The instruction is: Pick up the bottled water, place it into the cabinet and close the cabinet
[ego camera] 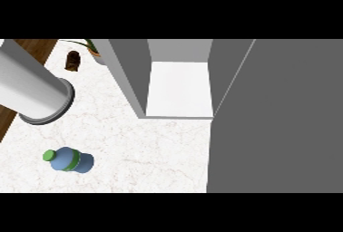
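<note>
The bottled water (70, 160) is blue with a green cap and a green band. It stands on the white marble counter (154, 154) at the lower left, seen from above with its cap toward the left. The cabinet (179, 88) stands open at the top middle, its white shelf bare. Its grey door (281, 118) is swung out and fills the right side of the view. A thick grey-white cylinder stands on the counter at the upper left, on a dark-rimmed base. Neither hand is visible.
A potted plant (90, 46) and a small brown object (73, 61) sit at the counter's far left corner. Dark wood floor (7, 120) shows past the counter's left edge. The cabinet's grey left wall (130, 77) stands between shelf and plant.
</note>
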Controlling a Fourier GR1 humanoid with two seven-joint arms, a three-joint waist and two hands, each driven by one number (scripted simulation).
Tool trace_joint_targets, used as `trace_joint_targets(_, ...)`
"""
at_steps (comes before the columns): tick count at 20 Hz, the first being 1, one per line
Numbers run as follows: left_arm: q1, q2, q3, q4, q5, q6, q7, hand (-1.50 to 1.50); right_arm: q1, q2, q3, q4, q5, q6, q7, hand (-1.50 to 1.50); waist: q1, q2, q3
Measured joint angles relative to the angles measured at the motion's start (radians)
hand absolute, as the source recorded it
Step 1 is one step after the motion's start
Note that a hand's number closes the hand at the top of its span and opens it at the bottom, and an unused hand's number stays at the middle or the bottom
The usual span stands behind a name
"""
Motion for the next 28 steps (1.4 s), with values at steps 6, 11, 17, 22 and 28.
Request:
trace_joint_targets(6,0.064,-0.020,0.050,0.007,0.054,-0.070,-0.019,-1.50,0.087,0.003,0.011,-0.018,0.000,0.036,-0.048,-1.50,-0.007,0.000,0.000)
trace_joint_targets(11,0.070,-0.039,0.068,0.017,0.075,-0.110,-0.027,-1.50,0.148,-0.007,-0.019,-0.025,-0.004,0.078,-0.093,-1.50,-0.014,0.002,0.000)
trace_joint_targets(17,0.032,-0.038,0.094,0.061,0.081,-0.120,-0.015,-1.50,0.224,-0.003,-0.025,-0.038,-0.007,0.120,-0.149,-1.50,-0.020,0.003,0.000)
trace_joint_targets(22,-0.034,-0.065,0.068,0.137,0.008,-0.114,-0.010,-1.50,0.267,0.003,-0.024,-0.038,-0.005,0.148,-0.182,-1.50,-0.024,0.005,0.000)
trace_joint_targets(28,-0.111,-0.087,0.062,0.298,-0.095,-0.147,-0.069,-1.50,0.332,0.004,-0.031,-0.041,-0.005,0.187,-0.236,-1.50,-0.027,0.005,-0.001)
